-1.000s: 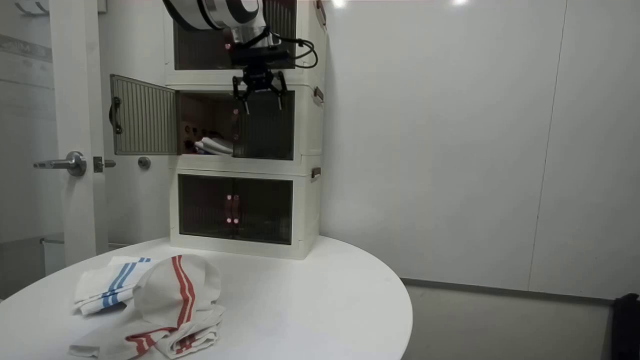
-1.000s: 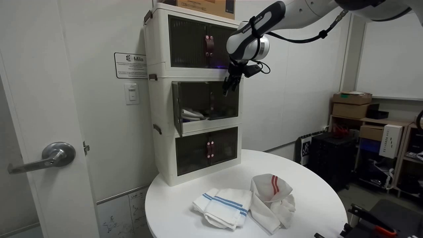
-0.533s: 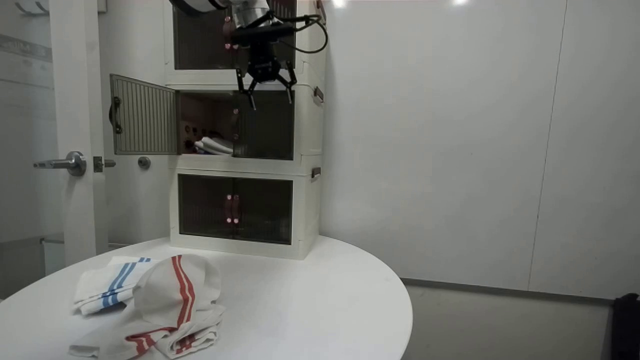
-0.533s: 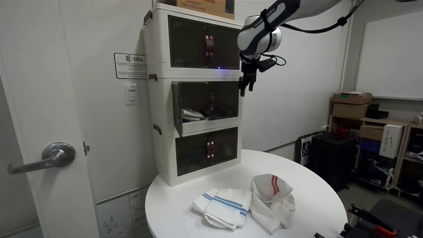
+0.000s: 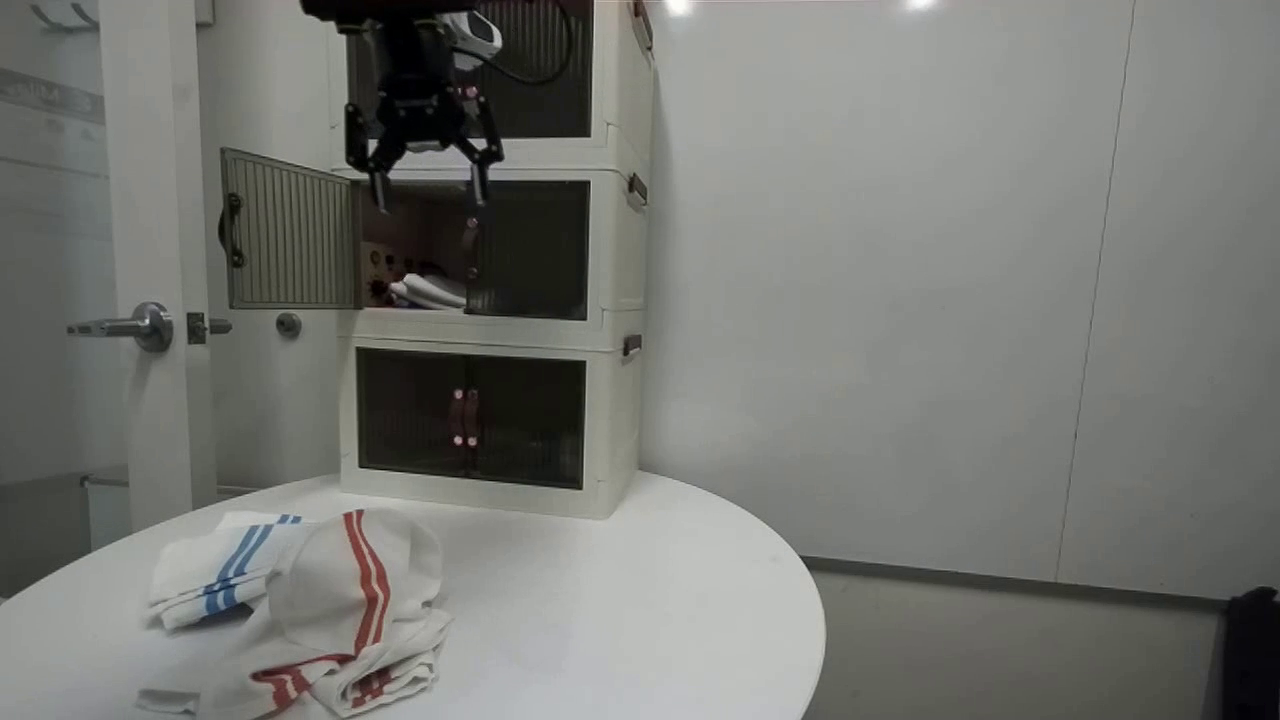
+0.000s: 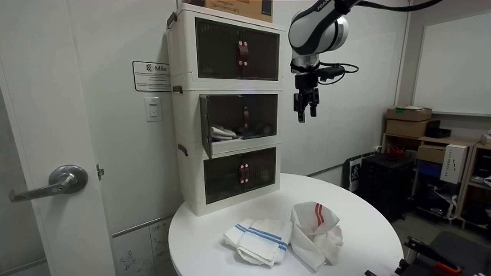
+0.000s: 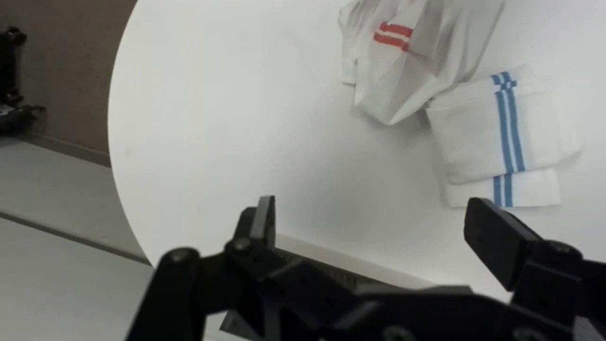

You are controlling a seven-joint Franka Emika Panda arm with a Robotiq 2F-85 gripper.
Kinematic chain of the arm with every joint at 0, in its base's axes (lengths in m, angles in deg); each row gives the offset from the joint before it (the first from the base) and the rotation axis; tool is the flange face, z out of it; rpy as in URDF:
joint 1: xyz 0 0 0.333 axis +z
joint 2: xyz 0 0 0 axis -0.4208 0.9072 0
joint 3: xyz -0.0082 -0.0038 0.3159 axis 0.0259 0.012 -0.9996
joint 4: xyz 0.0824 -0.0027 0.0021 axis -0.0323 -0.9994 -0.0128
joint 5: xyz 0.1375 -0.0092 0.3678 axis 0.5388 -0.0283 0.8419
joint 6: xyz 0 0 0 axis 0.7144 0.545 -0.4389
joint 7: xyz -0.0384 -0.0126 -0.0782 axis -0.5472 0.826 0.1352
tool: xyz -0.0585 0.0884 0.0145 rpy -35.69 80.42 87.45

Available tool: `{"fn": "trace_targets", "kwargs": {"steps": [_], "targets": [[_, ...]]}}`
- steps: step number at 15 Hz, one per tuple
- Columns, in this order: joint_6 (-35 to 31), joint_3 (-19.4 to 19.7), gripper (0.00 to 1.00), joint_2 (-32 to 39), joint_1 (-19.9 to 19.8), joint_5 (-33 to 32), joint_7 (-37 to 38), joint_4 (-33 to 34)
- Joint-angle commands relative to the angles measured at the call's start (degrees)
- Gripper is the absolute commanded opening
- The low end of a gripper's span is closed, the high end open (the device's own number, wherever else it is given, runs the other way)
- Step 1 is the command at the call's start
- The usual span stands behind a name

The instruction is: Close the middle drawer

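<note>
White middle drawer (image 5: pixel 500 332) (grey ribbed panel (image 5: pixel 292 236))

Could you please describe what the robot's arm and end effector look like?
The arm is white and rounded with black trim, and cut-off lettering reading "FRAN" shows on it. Black cables trail from it and loop beside a silver collar. The end effector is black, with two jointed fingers whose tips look greyish.
</note>
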Motion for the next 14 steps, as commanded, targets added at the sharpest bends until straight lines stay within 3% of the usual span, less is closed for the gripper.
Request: {"fn": "trace_targets", "kwargs": {"steps": [1, 5, 8, 9, 14], "targets": [[-0.9, -0.2, 1.00, -11.7, 1.7, 3.7, 1.5, -13.0], [-4.1, 0.8, 1.00, -21.6, 3.5, 10.3, -0.1, -22.8], [-6.7, 0.1, 1.00, -27.9, 3.5, 9.9, 2.9, -28.5], [-4.1, 0.4, 1.00, -22.3, 3.6, 9.1, 1.5, -23.4], [-5.7, 0.4, 1.00, -27.2, 3.7, 9.0, 2.3, -27.7]]}}
